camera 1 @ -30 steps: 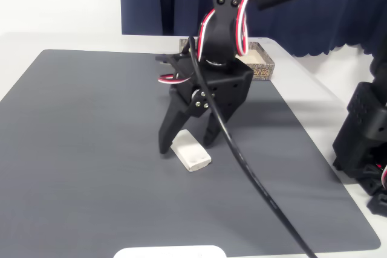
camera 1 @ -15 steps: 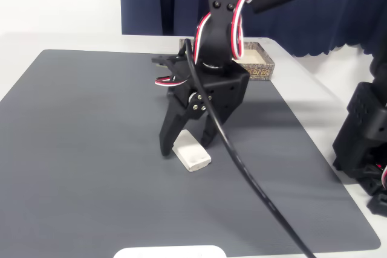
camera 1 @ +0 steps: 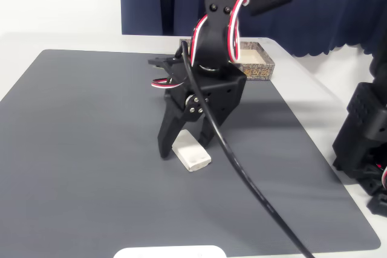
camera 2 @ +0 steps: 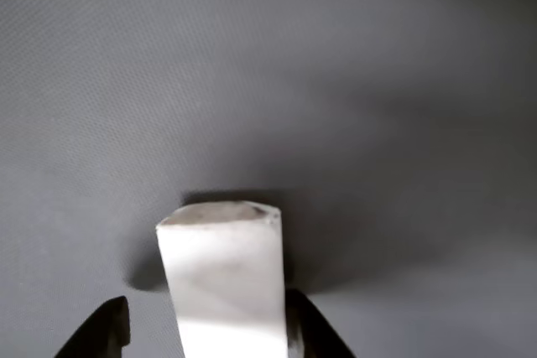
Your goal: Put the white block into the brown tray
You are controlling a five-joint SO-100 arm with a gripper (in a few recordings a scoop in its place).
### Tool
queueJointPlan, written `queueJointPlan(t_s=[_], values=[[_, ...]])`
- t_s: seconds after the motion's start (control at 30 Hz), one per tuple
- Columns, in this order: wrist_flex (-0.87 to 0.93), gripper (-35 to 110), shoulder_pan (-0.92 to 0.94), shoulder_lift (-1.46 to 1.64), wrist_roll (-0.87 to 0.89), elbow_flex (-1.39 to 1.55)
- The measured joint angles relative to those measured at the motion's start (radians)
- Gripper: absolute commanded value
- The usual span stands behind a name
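Note:
The white block (camera 1: pixel 191 153) lies on the dark grey mat in the fixed view, a little right of centre. My black gripper (camera 1: pixel 183 145) stands over its far end, one finger on each side, open. In the wrist view the white block (camera 2: pixel 222 282) runs up between the fingers; the right finger (camera 2: pixel 307 326) is against its side, while the left finger (camera 2: pixel 107 331) stands off with a gap. The brown tray (camera 1: pixel 259 63) sits at the mat's far right corner, partly hidden behind my arm, its pale inside showing.
A grey mat (camera 1: pixel 84 143) covers most of the table. A flat white rounded plate (camera 1: pixel 169 251) peeks in at the bottom edge. Black robot hardware (camera 1: pixel 366 143) stands at the right, off the mat. A cable (camera 1: pixel 254 191) trails across the mat toward the bottom right.
The arm and gripper have shifted slightly down and the fingers have drawn a little closer around the block. The block has not moved.

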Motion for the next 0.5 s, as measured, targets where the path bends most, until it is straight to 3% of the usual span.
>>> queueJointPlan(t_s=[0.5], values=[[0.0, 32, 0.0, -0.003, 0.0, 0.0]])
